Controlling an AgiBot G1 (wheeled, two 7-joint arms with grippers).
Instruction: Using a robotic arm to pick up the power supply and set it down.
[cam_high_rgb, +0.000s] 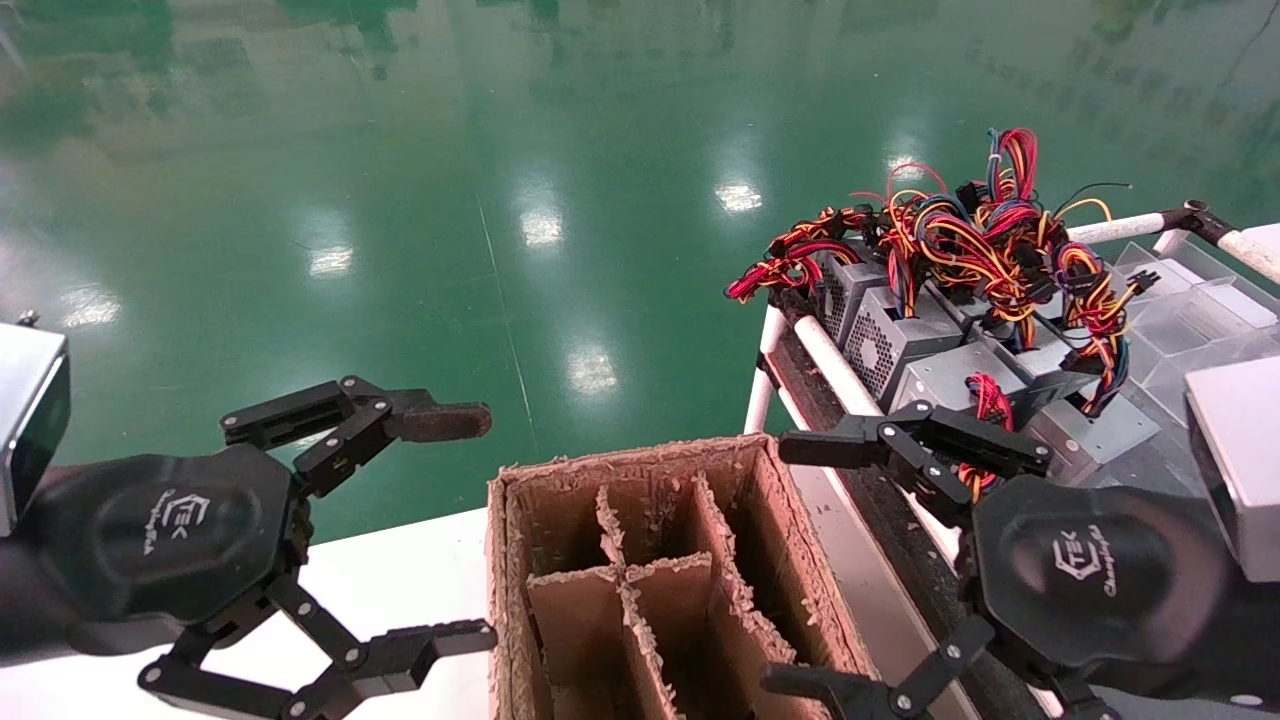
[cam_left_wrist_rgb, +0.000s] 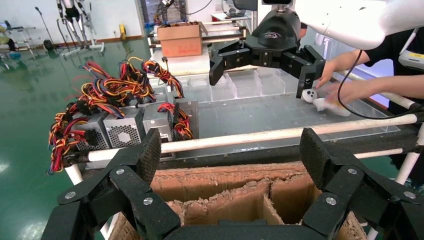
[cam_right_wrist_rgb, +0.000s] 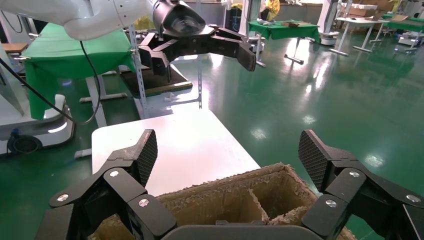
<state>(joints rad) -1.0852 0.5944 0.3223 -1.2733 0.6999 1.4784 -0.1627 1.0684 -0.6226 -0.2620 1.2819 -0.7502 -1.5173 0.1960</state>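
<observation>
Several grey power supply boxes (cam_high_rgb: 890, 340) with tangled red, yellow and orange wires (cam_high_rgb: 975, 235) stand in a row on the cart at the right; the left wrist view shows them too (cam_left_wrist_rgb: 122, 131). My right gripper (cam_high_rgb: 795, 565) hangs open beside the cart's near edge, short of the closest box, holding nothing. My left gripper (cam_high_rgb: 450, 528) is open too, over the white table left of the cardboard box. Each wrist view looks between its own wide-open fingers (cam_left_wrist_rgb: 147, 155) (cam_right_wrist_rgb: 145, 156) down at the box.
A worn cardboard box (cam_high_rgb: 770, 500) with divider compartments stands between the grippers. A white tube rail (cam_high_rgb: 835, 365) edges the cart, and clear plastic trays (cam_high_rgb: 1190, 320) lie behind the supplies. A person's hands (cam_left_wrist_rgb: 340, 90) handle small white objects on the cart's far side. A white table (cam_right_wrist_rgb: 170, 145) lies left of the box.
</observation>
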